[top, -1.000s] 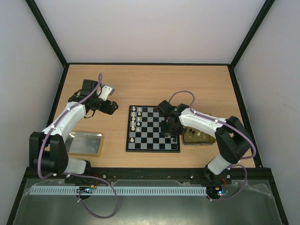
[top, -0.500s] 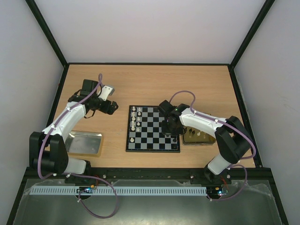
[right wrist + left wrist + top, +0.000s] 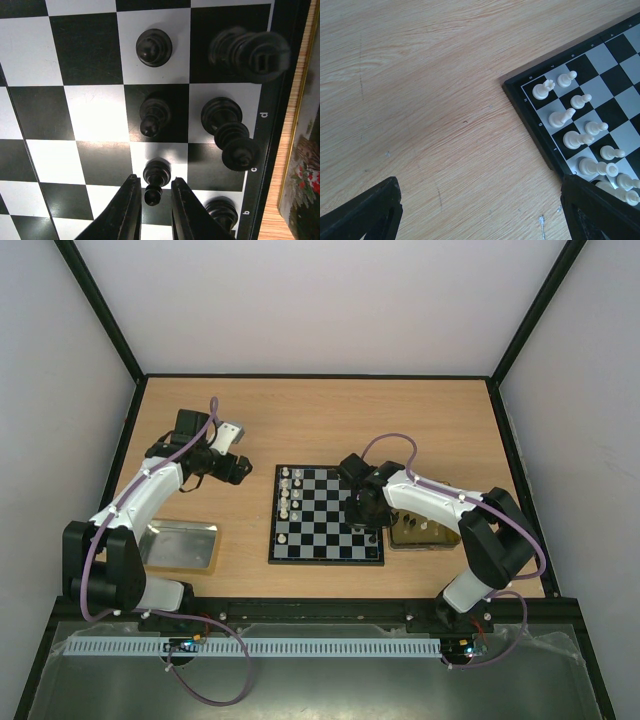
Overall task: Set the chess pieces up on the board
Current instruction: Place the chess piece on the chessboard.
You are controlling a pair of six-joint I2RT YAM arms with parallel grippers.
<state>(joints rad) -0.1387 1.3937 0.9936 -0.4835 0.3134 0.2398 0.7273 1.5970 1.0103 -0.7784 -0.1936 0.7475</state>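
Chess pieces (image 3: 286, 492) line two edges of the board (image 3: 325, 559) (white on the left, black on the right).
Right gripper (image 3: 153, 186) straddles a black pawn (image 3: 157, 172) standing on a light square, its fingers narrowly apart; whether they grip it cannot be told. Left gripper (image 3: 480, 205) hangs spread wide over the wooden table (image 3: 420, 100) beside the board's white-piece corner.

The board (image 3: 325, 559) is checked in black and white and bordered in black. White pieces (image 3: 560, 117) and black pieces (image 3: 154, 47) are seen on it. The table (image 3: 300, 420) is grained in light wood. A gold tray (image 3: 420, 547) and a silver tray (image 3: 180, 545) are seen.
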